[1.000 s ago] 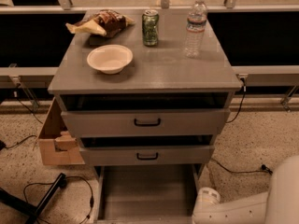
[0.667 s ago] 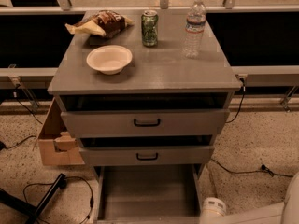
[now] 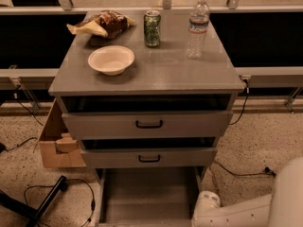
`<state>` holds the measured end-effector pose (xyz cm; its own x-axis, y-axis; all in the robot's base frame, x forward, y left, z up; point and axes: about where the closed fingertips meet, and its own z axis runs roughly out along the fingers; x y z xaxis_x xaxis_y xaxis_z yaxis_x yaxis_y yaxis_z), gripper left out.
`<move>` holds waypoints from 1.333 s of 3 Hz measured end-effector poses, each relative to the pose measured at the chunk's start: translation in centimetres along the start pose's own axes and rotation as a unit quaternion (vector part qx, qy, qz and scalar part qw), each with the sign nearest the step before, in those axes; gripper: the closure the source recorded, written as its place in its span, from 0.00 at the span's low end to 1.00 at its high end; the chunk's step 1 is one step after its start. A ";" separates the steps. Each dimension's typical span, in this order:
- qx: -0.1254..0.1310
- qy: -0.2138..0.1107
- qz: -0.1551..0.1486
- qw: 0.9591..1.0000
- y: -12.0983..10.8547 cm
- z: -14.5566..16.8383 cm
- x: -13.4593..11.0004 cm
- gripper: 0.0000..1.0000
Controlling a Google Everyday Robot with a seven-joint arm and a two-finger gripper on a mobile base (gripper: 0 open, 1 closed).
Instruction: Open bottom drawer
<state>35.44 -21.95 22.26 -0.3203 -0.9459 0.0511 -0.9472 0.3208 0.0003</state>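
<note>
Though gripper offscreen, three open drawers (image 3: pixel 149 193) (image 3: pixel 149 158) (image 3: pixel 149 124)

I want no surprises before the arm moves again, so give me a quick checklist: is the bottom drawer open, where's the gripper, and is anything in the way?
1. The bottom drawer is pulled out: ok. Its plain grey interior shows below the middle drawer.
2. Bottom drawer's front and handle in sight: cannot tell. They lie past the lower edge of the view.
3. Gripper located: not ok. It is out of view; only the white arm shows at lower right.
4. Arm apart from the drawer's right wall: cannot tell. Its rounded joint sits close beside it.
5. Things on top are steady: ok. The can and bottle stand upright, and the bowl sits flat.
</note>
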 end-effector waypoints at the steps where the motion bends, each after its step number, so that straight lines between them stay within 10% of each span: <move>1: 0.004 -0.026 -0.049 0.998 -3.7 1.0 -4.6 1.00; 4: 0.002 -0.031 -0.055 0.998 -4.6 0.6 -5.4 1.00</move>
<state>41.46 -18.38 21.41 -0.2144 -0.9767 -0.0111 -0.9767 0.2145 -0.0017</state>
